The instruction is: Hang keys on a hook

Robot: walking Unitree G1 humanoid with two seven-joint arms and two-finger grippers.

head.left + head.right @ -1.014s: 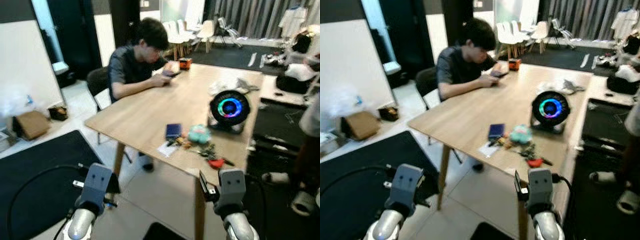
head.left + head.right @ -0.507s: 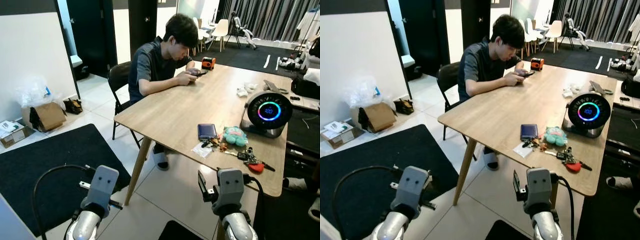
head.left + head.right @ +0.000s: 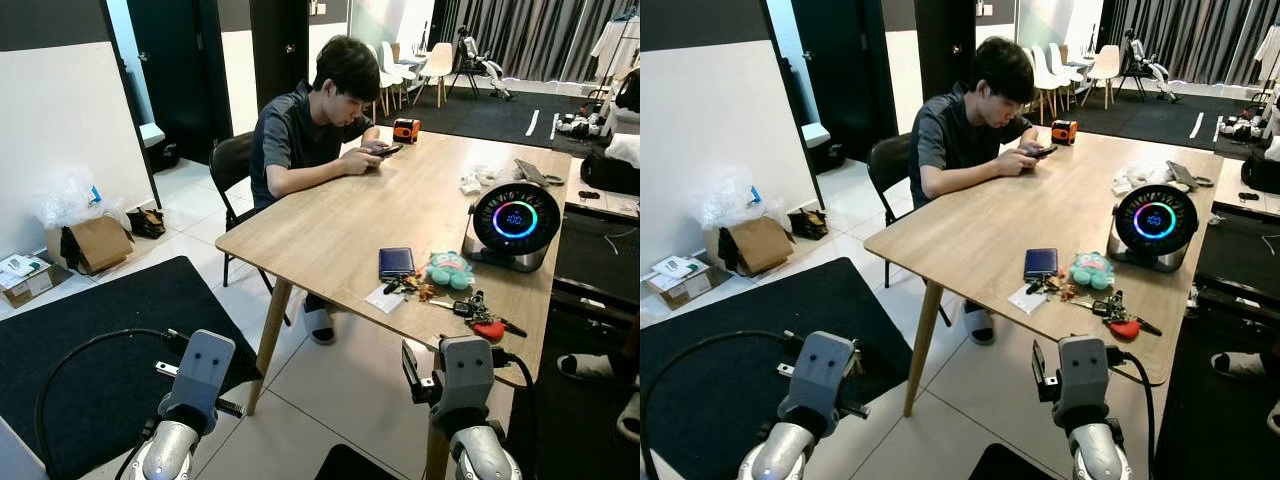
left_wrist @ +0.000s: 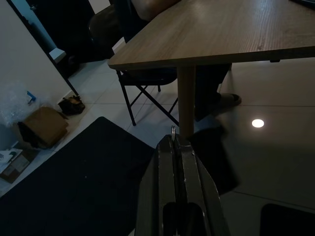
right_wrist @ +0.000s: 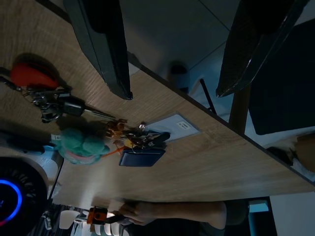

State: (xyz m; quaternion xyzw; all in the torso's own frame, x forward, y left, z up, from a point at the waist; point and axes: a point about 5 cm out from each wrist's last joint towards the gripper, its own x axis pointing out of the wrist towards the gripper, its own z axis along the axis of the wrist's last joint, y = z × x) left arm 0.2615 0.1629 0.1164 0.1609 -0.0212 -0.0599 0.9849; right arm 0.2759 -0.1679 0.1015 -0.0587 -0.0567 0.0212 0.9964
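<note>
Wooden surface [image 3: 330, 225] has slid back toward centre since half a second ago; my head camera swung, nothing on it moved. I'm not yet squared up for the approach. Keys [image 3: 476, 313] lie near its front edge, beside the blue wallet [image 3: 396, 263]. Right gripper [image 5: 172, 91] jaws spread, left gripper [image 4: 174, 145] pressed together. A person [image 3: 305, 125] sits behind the wallet.
</note>
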